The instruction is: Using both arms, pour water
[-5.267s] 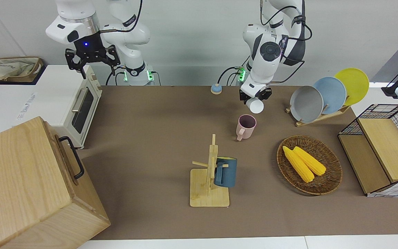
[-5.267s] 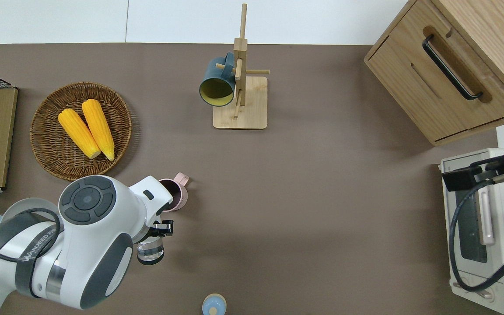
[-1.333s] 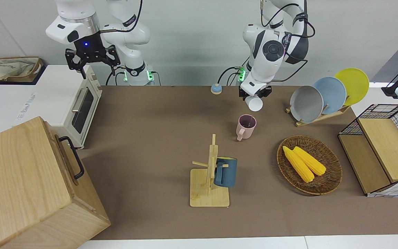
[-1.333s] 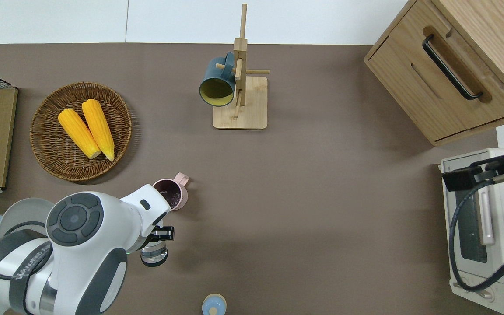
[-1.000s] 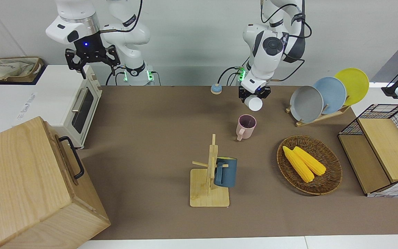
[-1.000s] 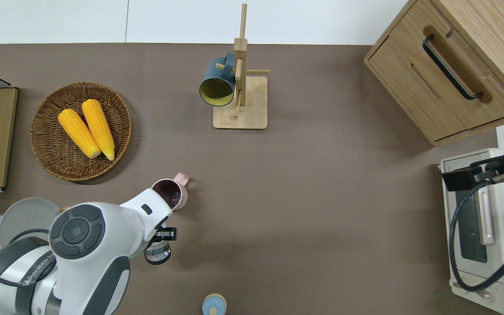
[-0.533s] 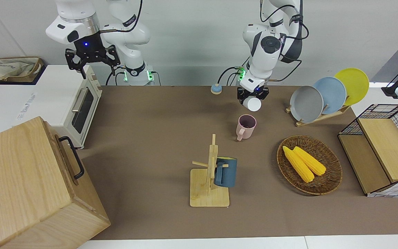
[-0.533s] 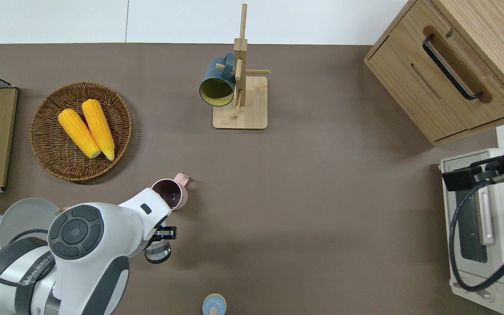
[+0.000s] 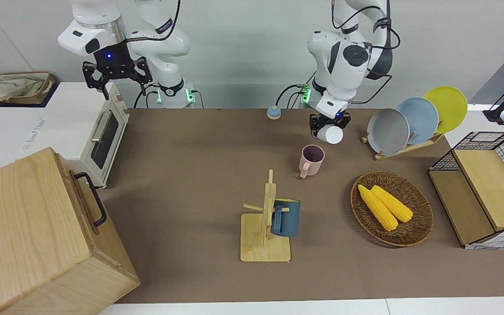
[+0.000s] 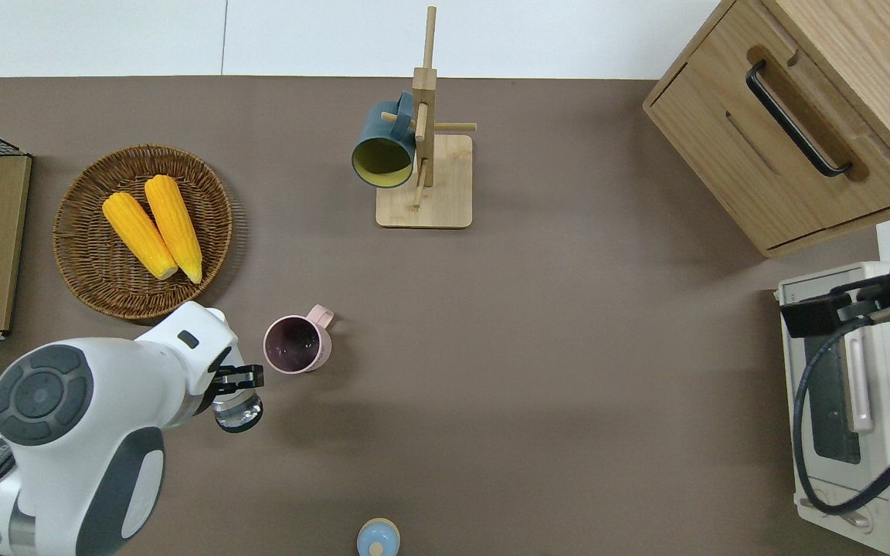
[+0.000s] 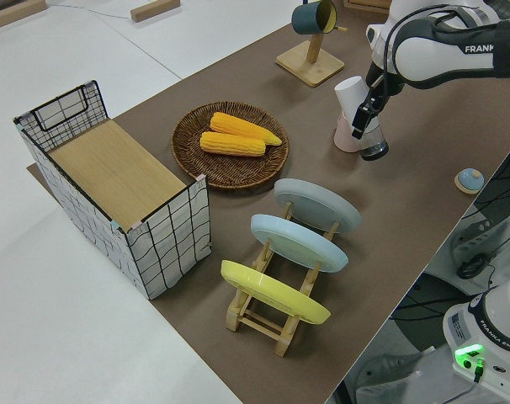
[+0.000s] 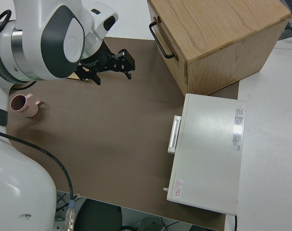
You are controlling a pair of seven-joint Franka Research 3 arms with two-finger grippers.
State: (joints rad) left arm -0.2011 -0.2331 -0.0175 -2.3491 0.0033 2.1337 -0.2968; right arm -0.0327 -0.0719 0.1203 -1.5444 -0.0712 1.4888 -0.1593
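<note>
White-topped clear container, contents perhaps water

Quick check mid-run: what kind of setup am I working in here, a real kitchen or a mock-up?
Most likely a lab mock-up of a kitchen: a toaster oven, a plate rack and a mug stand sit on a plain brown table, with two robot arms mounted along one edge.

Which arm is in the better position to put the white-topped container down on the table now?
The left: its end effector already holds the white-topped container above the table, beside the pink cup. The right arm is parked.
</note>
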